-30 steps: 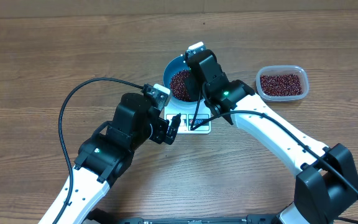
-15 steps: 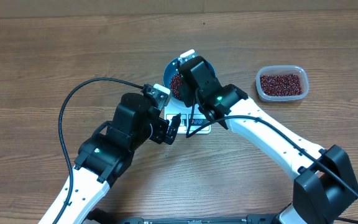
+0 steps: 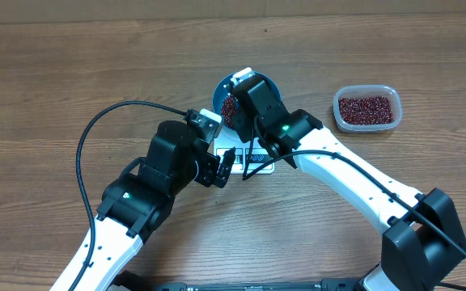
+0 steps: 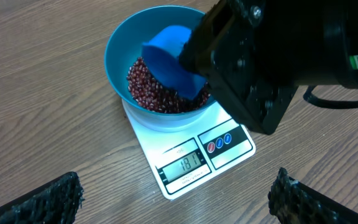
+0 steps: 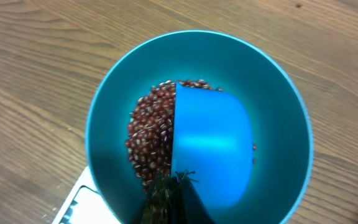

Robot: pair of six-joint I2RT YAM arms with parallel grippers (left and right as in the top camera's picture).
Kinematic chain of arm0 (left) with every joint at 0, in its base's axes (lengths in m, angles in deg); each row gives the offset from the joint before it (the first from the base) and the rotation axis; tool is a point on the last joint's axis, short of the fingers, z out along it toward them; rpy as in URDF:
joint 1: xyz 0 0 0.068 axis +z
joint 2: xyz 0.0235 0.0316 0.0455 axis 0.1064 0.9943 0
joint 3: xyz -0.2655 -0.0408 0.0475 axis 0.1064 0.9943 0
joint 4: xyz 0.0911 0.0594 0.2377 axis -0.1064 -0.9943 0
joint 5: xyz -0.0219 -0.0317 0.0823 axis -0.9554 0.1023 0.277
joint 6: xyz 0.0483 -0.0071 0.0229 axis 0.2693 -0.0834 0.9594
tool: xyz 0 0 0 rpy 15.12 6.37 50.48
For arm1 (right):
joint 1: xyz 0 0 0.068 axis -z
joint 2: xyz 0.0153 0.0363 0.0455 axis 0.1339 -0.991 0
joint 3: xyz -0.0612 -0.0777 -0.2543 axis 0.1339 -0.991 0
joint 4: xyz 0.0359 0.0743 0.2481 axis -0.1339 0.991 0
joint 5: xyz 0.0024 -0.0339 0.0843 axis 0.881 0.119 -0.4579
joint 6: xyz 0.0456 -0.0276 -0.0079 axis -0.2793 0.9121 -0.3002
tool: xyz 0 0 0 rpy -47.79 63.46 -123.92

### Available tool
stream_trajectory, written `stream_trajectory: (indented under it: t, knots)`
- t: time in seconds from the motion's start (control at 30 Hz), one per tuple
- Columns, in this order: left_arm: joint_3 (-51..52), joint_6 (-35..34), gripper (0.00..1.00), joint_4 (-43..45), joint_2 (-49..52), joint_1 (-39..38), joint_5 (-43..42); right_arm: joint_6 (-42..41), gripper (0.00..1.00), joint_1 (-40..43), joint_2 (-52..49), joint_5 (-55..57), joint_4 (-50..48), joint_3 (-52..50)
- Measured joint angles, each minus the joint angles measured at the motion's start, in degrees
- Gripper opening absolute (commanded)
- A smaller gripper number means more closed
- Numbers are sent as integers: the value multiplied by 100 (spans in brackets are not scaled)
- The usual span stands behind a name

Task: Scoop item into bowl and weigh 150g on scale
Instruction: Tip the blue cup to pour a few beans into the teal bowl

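Three digits tell us where we stand: the display (image 4: pixel 182 165) on the scale (image 4: pixel 166 140) appears to read 181, which we judge to be over the 150 the task asks for. The bowl (image 4: pixel 114 56) sits on the scale in the upper middle of the left wrist frame, with the beans (image 4: pixel 145 84) heaped toward its left wall. In the overhead frame it lies near the top centre. The right jaws are closed tight on the blue scoop (image 5: pixel 210 143), whose cup is down inside the bowl, touching the heap. The left jaws stand wide with nothing between them, hovering over the desk (image 3: pixel 55 81) just beside the scale's left edge. We take the step in hand to be trimming, lifting beans out rather than adding more. As we judge it, the next move calls for a shallow dig, a level lift clear of the rim, and a carry to the clear tub (image 3: pixel 336 109) at the upper right of the overhead frame, well apart from the scale. Then the reading needs another look. Beyond the digits we can read nothing: the round buttons (image 4: pixel 219 142) carry marks too small to make out, and we see no brand.
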Motion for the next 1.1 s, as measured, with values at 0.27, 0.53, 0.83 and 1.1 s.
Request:
stream_trajectory:
  t: [0.27, 0.53, 0.83, 1.1]
  knots:
    - [0, 0, 100, 0, 0, 0, 0, -98, 4, 0, 0, -304, 57, 0]
    - [0, 0, 99, 0, 0, 0, 0, -170, 4, 0, 0, -612, 107, 0]
    - [0, 0, 100, 0, 0, 2, 0, -348, 4, 0, 0, -817, 63, 0]
    - [0, 0, 100, 0, 0, 2, 0, -387, 4, 0, 0, -883, -61, 0]
